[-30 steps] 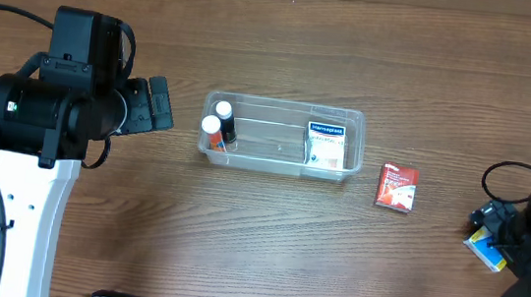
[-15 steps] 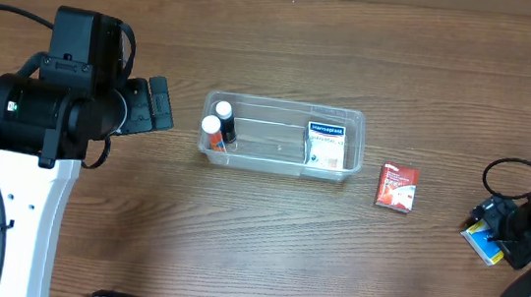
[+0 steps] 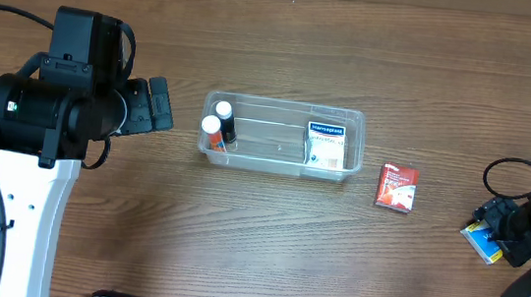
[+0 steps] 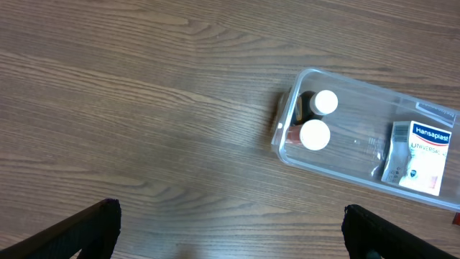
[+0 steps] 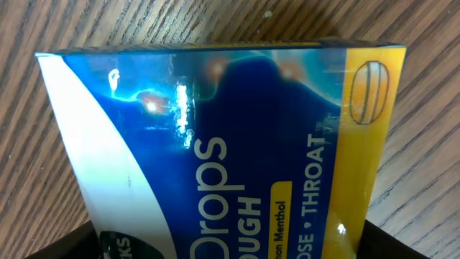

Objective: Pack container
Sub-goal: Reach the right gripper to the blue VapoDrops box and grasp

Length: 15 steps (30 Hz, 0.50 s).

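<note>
The clear plastic container (image 3: 285, 103) lies mid-table, holding two white-capped bottles (image 3: 212, 124) at its left end and a Hansaplast box (image 3: 325, 144) at its right end. It also shows in the left wrist view (image 4: 363, 80). My left gripper (image 4: 230, 234) is open and empty, hovering above bare wood left of the container. My right gripper (image 5: 230, 248) is closed around a blue and yellow cough drops box (image 5: 237, 151), which fills the right wrist view. In the overhead view this box (image 3: 480, 243) sits at the far right edge, partly under the arm.
A small red box (image 3: 398, 186) lies flat on the table between the container and the right arm. A black cable (image 3: 500, 171) loops above the right arm. The table is brown wood.
The right gripper and the cough drops box have shifted slightly left and away from the table's front edge. The left arm and the container have not moved.
</note>
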Motion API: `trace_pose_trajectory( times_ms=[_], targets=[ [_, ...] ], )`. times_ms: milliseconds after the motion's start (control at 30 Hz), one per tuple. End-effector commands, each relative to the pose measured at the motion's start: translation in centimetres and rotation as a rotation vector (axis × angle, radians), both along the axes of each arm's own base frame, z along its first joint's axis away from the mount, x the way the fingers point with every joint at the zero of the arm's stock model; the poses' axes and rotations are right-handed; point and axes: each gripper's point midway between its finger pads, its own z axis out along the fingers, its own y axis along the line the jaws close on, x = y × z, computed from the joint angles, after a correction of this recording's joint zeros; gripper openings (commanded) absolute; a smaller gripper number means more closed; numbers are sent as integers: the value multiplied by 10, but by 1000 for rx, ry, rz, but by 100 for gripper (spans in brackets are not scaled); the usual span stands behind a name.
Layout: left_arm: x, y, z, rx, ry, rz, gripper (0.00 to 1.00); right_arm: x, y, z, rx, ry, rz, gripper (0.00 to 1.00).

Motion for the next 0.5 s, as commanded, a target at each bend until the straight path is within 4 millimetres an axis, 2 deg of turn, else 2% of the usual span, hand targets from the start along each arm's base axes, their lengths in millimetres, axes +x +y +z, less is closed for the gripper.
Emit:
trace_pose_trajectory(
  times_ms=[0, 133, 267, 367, 467],
  targets=[
    [0, 0, -2, 2, 6, -9, 100, -5, 7, -15, 45, 48, 1, 66],
    [0, 0, -2, 2, 6, -9, 100, 3, 1, -5, 41, 37, 1, 54],
    [0, 0, -2, 2, 7, -9, 100, 18, -1, 11, 59, -9, -5, 53],
    [0, 0, -2, 2, 7, -9, 100, 33, -6, 35, 60, -60, -20, 49],
    [0, 0, -2, 2, 6, -9, 100, 55, -5, 78, 68, -170, -7, 42]
  ],
)
